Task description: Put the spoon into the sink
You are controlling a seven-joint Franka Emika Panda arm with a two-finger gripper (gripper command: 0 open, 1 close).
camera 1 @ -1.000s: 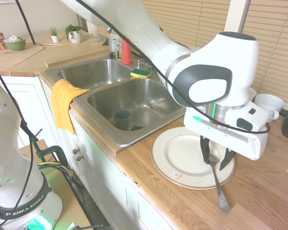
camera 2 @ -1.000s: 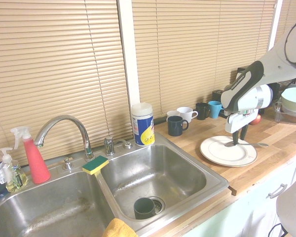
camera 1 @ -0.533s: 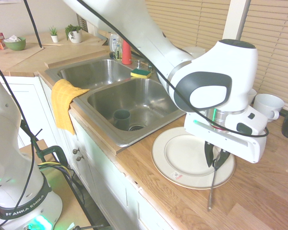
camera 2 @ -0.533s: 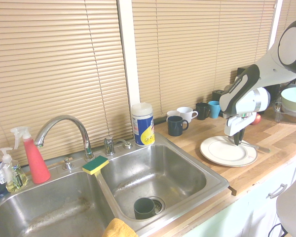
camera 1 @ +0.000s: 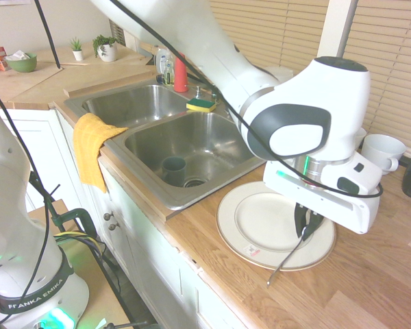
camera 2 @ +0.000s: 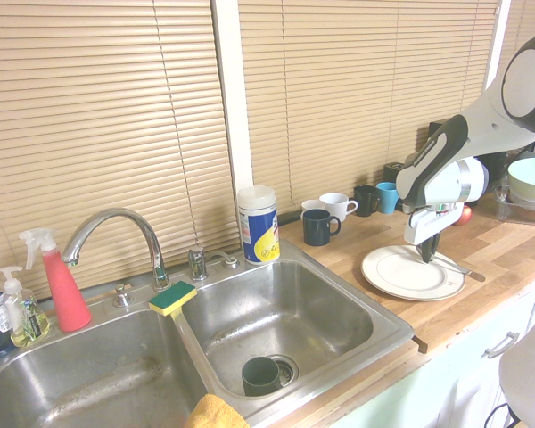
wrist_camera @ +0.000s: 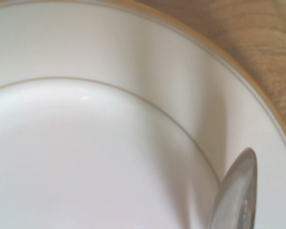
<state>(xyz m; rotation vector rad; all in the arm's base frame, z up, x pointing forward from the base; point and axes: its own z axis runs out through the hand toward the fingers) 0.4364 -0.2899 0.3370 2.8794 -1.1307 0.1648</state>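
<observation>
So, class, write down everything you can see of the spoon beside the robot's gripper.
The spoon is slim, plain and silver, apparently metal, with a shiny bowl and a long straight handle. The gripper, fingers closed, pinches it near the bowl. It lies over the dinner plate's rim, its handle end reaching past the edge; whether it touches the plate is unclear.

A light-brown wooden countertop with visible plank grain [camera 2: 508, 239] is stretching beneath the hand. A round white ceramic plate with a thin tan rim [camera 1: 253, 223] is lying on it directly under the hand. Beyond the hand, toward the window blinds, a white ceramic mug [camera 1: 383, 149], a dark navy cylindrical mug [camera 2: 317, 228], a black mug [camera 2: 366, 201] and a bright blue cup [camera 2: 388, 197] are standing upright on the wood.
</observation>
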